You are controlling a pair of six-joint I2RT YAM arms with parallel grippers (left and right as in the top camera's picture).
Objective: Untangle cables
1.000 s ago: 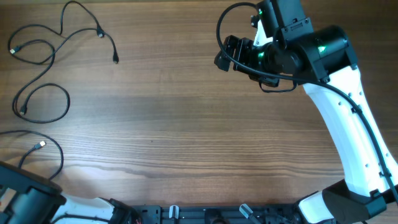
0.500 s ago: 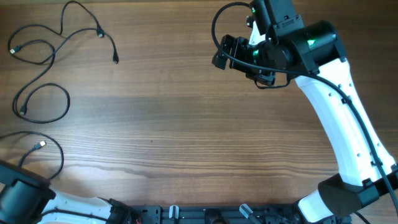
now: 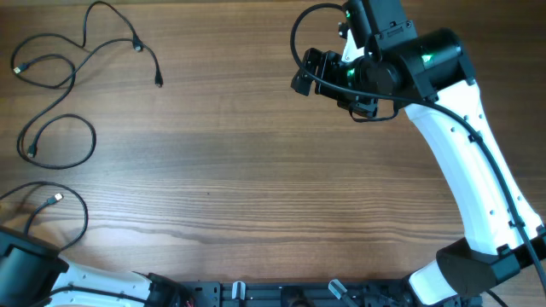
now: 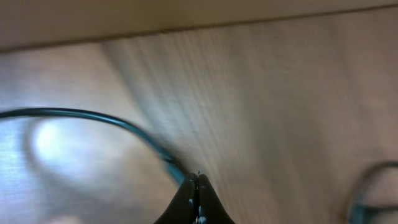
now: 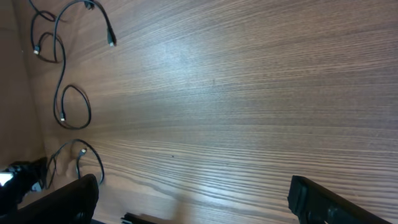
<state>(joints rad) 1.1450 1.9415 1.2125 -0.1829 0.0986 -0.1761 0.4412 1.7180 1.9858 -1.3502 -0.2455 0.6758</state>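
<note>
Three thin black cables lie at the table's left, two of them crossing. A long winding one (image 3: 85,43) is at the top left, with a looped one (image 3: 60,141) below it. A third cable (image 3: 81,209) with a silver plug (image 3: 55,198) curves near the front left corner. My left gripper (image 4: 198,182) is shut, and a black cable (image 4: 112,118) runs into its fingertips; this view is blurred. My right gripper (image 3: 311,72) is open wide and empty, held high over the back right. The right wrist view shows all three cables (image 5: 62,68) far off.
The left arm's dark body (image 3: 26,269) fills the front left corner. The right arm (image 3: 461,153) stretches along the right side. A black rail (image 3: 281,294) runs along the front edge. Bare wood table (image 3: 256,170) lies between the arms.
The right arm shifted slightly left and back, then held still. The left arm drew back toward the front left corner, and the near cable's left end shifted with it.
</note>
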